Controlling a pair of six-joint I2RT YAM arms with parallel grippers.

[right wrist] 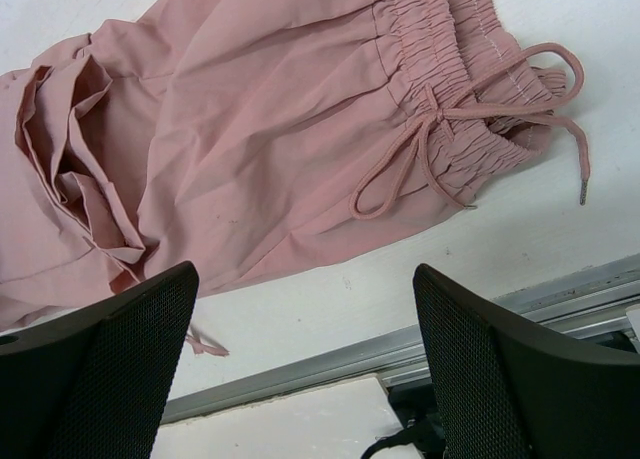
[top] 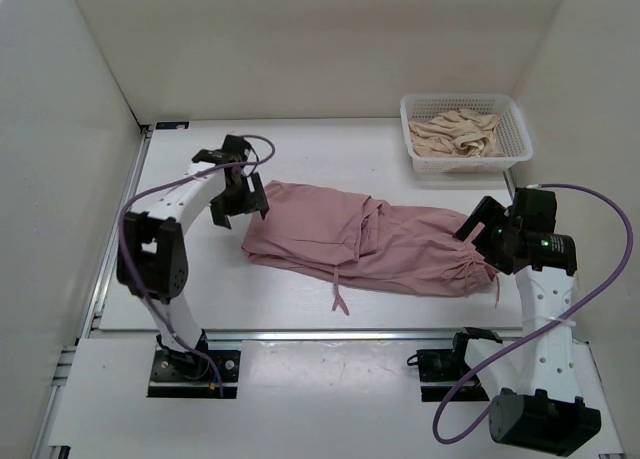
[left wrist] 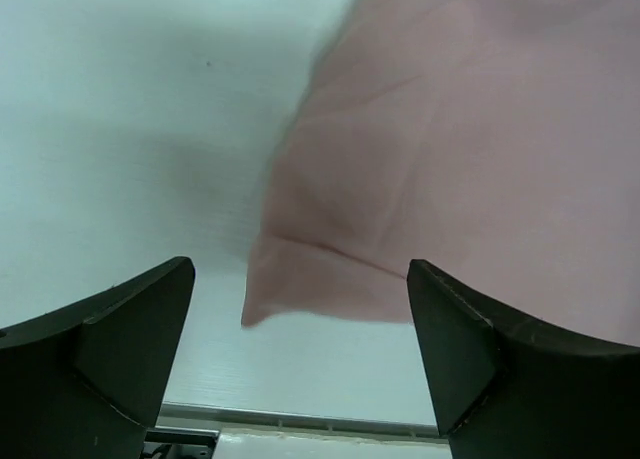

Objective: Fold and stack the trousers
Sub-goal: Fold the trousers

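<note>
The trousers [top: 360, 237] lie folded in the middle of the table [top: 300, 154]. The left gripper [top: 238, 194] hangs spread wide over their left end, empty. The right gripper [top: 480, 224] gapes empty by their right end.

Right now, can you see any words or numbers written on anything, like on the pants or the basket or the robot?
None: no word, number or sign can be read in any view.
The trousers are plain pink, with no label showing.
The white basket and the beige cloth in it carry no print.
The left arm and the right arm show no lettering that I can make out.
</note>
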